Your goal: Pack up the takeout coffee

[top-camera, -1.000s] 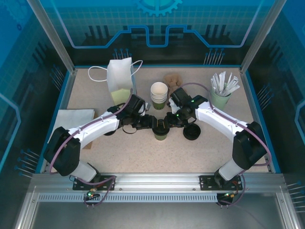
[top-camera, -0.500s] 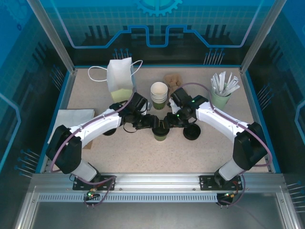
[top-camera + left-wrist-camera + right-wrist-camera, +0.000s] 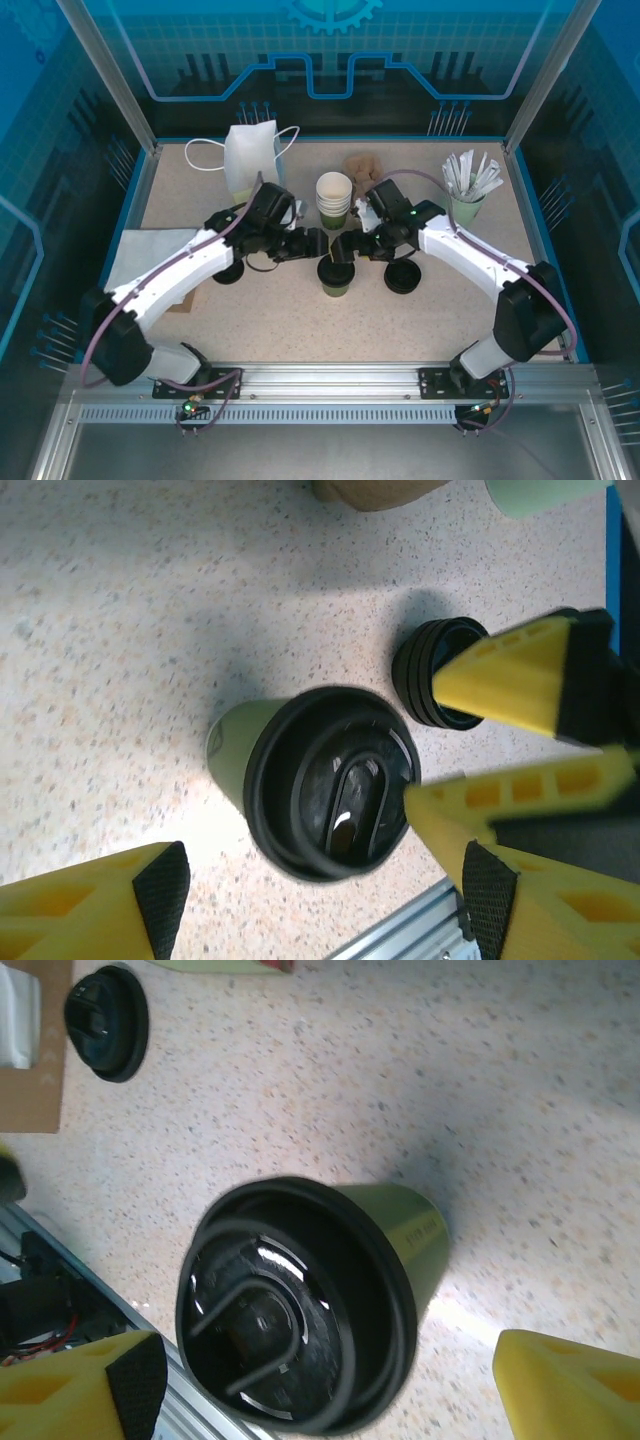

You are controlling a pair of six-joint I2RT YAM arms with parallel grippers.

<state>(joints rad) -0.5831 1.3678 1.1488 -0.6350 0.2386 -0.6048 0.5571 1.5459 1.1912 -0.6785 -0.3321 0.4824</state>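
Note:
The takeout coffee is a small green paper cup standing upright on the speckled table with a black lid on top. Its green wall and lid also appear in the right wrist view. My left gripper hangs just behind and left of the cup, open, its yellow fingers spread wider than the lid and touching nothing. My right gripper hangs just behind and right of the cup, also open, with nothing between its fingers. The right gripper's fingers appear in the left wrist view beside the cup.
A stack of black lids sits right of the cup, and a single lid left. A stack of nested cups, a white paper bag and a pale-green cup of packets stand behind. A napkin lies far left.
Both grippers have opened wide and the left one has risen higher above the lidded cup. The cup stays upright where it was.

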